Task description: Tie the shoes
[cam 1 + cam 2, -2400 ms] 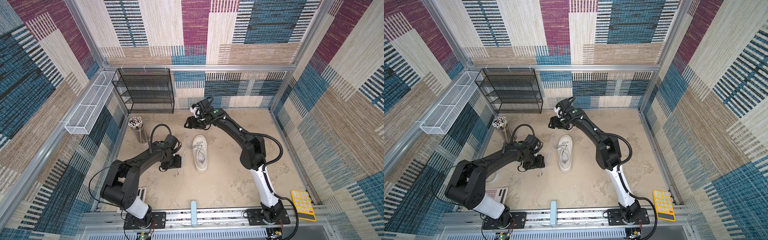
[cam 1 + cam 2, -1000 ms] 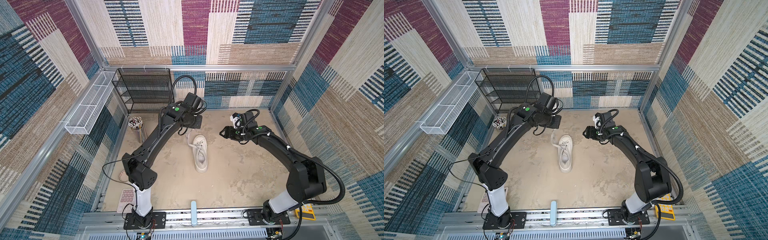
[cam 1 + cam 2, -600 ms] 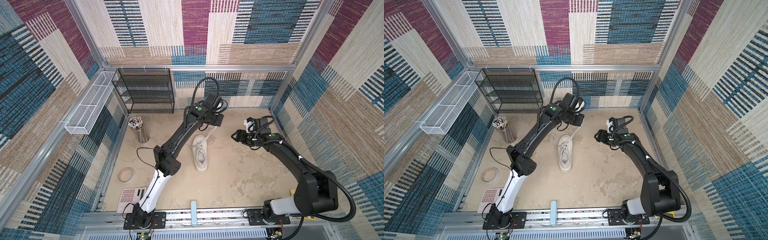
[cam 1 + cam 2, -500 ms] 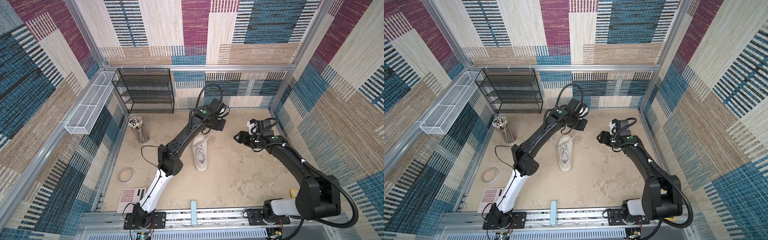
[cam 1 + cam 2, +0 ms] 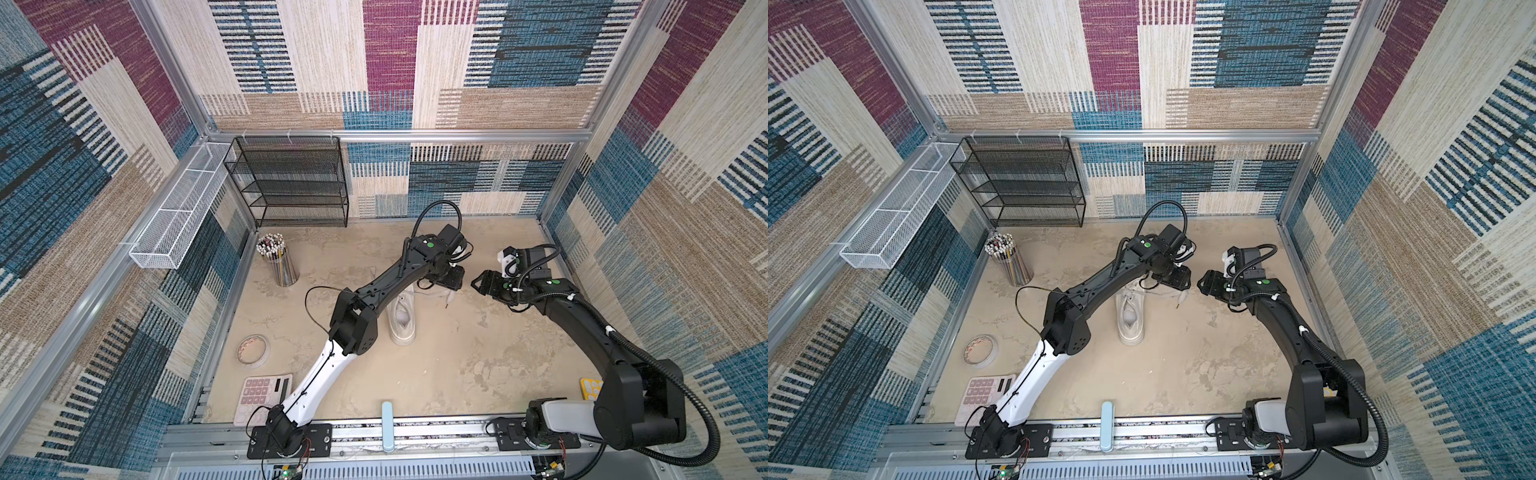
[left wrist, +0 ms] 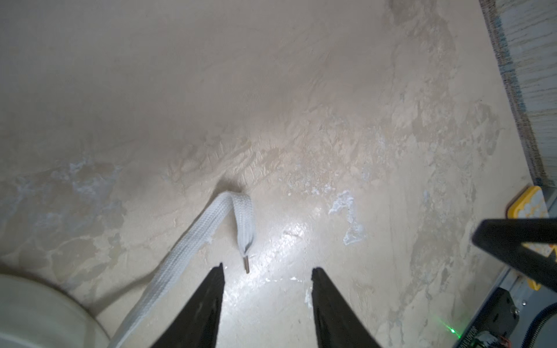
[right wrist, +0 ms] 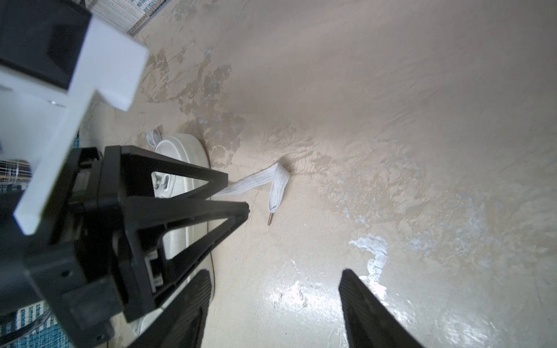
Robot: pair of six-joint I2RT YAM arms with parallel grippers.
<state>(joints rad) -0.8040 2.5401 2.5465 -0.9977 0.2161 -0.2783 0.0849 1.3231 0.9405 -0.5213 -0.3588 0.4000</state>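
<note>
The shoes show as a single white sneaker (image 5: 402, 320) (image 5: 1131, 318) on the middle of the table, partly hidden by my left forearm. One flat white lace (image 6: 211, 229) (image 7: 265, 177) runs from it onto the table to its right. The lace folds back and ends in a dark tip (image 6: 246, 265) (image 5: 446, 301). My left gripper (image 6: 266, 271) (image 5: 451, 282) hovers just above the lace end, open and empty. My right gripper (image 7: 275, 274) (image 5: 478, 284) faces it from the right, a short way off, open and empty.
A black wire shelf (image 5: 291, 183) stands at the back left, with a pencil cup (image 5: 278, 262) in front of it. A tape roll (image 5: 253, 351) and a pink calculator (image 5: 262, 392) lie front left. A yellow calculator (image 5: 590, 386) lies front right behind my right arm.
My left arm swung from the shoe's left round its far end to its right, then opened, and the lace now lies loose on the table. My right arm drew back to the right.
</note>
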